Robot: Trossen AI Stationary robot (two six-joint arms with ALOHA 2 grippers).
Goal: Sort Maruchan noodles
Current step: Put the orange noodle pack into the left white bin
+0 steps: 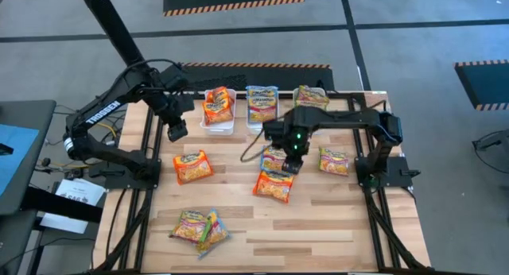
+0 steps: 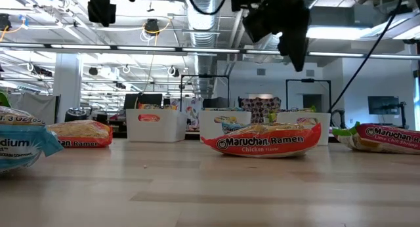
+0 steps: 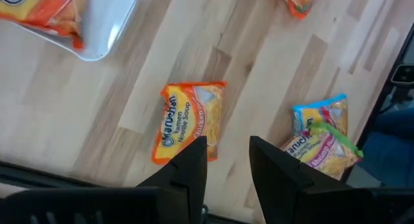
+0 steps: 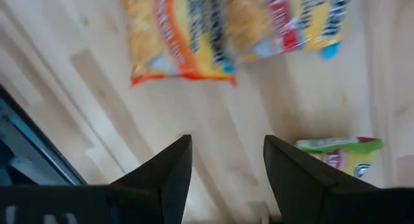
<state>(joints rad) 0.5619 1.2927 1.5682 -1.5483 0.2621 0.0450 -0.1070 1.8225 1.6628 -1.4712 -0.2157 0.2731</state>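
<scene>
Hovering over the middle of the table (image 1: 318, 227), the right tool (image 1: 293, 165) hangs with its fingers about half open and nothing between them.

Just under it lie an orange Maruchan packet (image 1: 273, 185) and a blue-trimmed packet (image 1: 273, 157), touching each other; a green-pink packet (image 1: 334, 160) sits near, toward the right edge. The left tool (image 1: 176, 132) hangs above the table's left side, beside a white bin (image 1: 218, 125) with an orange packet in it; its fingers stand narrowly apart, holding nothing. Another orange packet (image 1: 192, 166) lies below it, and 2 more packets (image 1: 200, 227) overlap near the front edge. 2 further bins (image 1: 262, 108) at the back hold packets.
</scene>
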